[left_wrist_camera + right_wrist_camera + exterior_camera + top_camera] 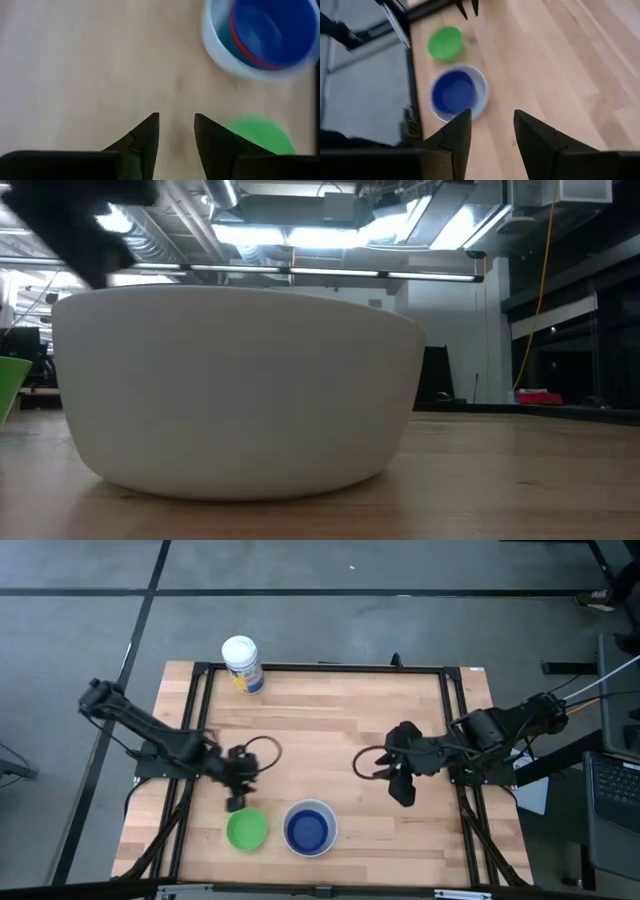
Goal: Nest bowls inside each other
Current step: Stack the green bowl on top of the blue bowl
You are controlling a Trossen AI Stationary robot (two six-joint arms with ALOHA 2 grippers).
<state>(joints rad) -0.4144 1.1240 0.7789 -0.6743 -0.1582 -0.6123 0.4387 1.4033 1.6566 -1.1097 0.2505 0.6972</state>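
Observation:
The white bowl (309, 828) stands near the table's front edge, and the left wrist view shows the teal (226, 42), red (239, 46) and dark blue (267, 27) bowls nested in it. The green bowl (246, 829) stands alone on its base just left of the white one, apart from it. My left gripper (238, 802) hovers open just behind the green bowl, nothing between its fingers (145, 137). My right gripper (402, 792) hangs open above the table, to the right of the white bowl and farther back.
A white cylindrical container (242, 664) stands upright at the table's far left. Bare wood lies between the two grippers and across the middle. The low view is filled by the white bowl's wall (240, 390), with the green bowl's rim (10, 385) at its left.

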